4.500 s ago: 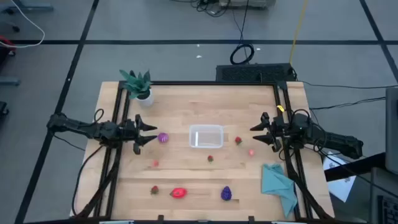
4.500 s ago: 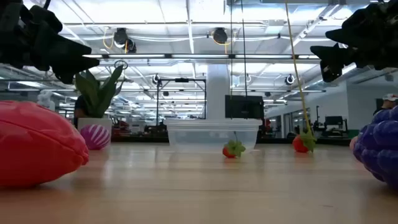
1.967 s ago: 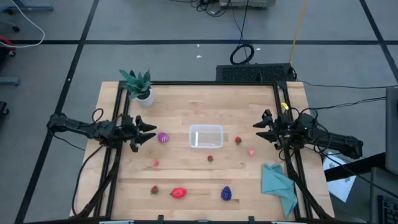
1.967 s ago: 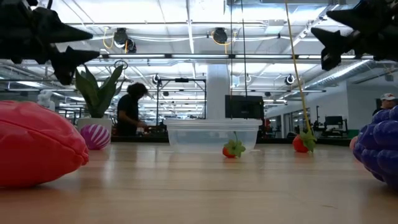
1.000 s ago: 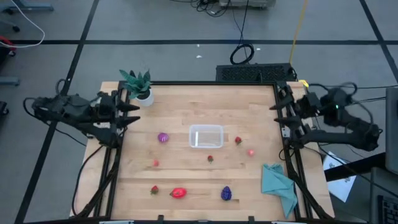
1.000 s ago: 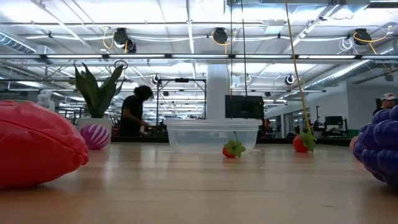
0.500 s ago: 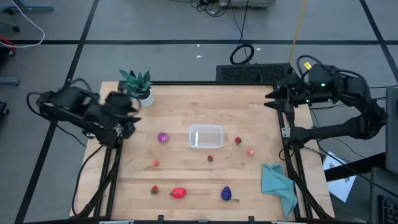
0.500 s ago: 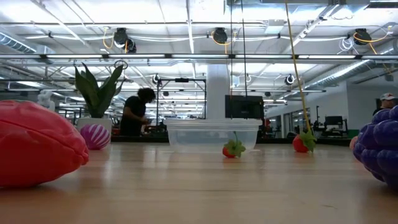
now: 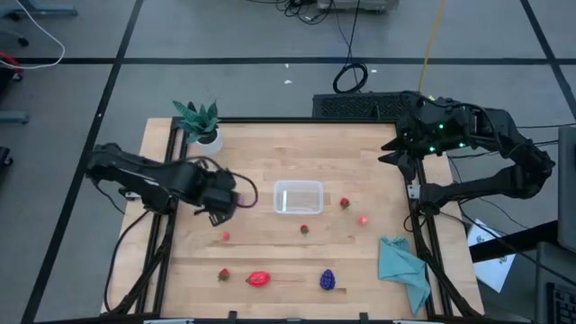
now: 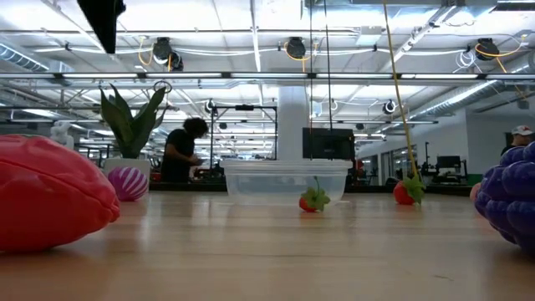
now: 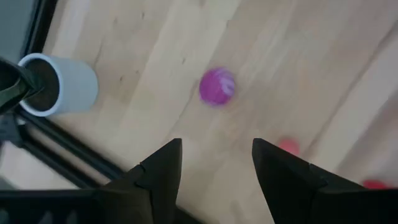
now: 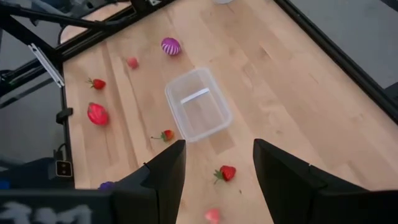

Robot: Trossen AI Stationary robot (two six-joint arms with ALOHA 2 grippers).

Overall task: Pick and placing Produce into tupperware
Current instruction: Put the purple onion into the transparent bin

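Observation:
The clear tupperware (image 9: 298,198) sits mid-table, with nothing in it. Produce lies loose around it: small strawberries (image 9: 345,203) (image 9: 304,229) (image 9: 223,274), a bigger red piece (image 9: 258,279) and a dark purple cluster (image 9: 327,280) near the front edge. My left gripper (image 11: 216,162) is open and hovers above the magenta ball (image 11: 217,86), which lies left of the tupperware; the arm hides the ball in the high view. My right gripper (image 12: 217,162) is open, raised over the far right corner (image 9: 393,153), looking down on the tupperware (image 12: 198,112).
A green potted plant (image 9: 198,121) in a white pot (image 11: 59,84) stands at the far left corner. A teal cloth (image 9: 402,265) lies at the near right corner. Black frame rails run along both table sides. A person (image 10: 180,150) stands far behind the table.
My left arm has swung from the table's left edge near the plant toward the middle and tipped down over the magenta ball. My right arm has risen and turned by the far right corner, now tipped down toward the table. No produce has moved.

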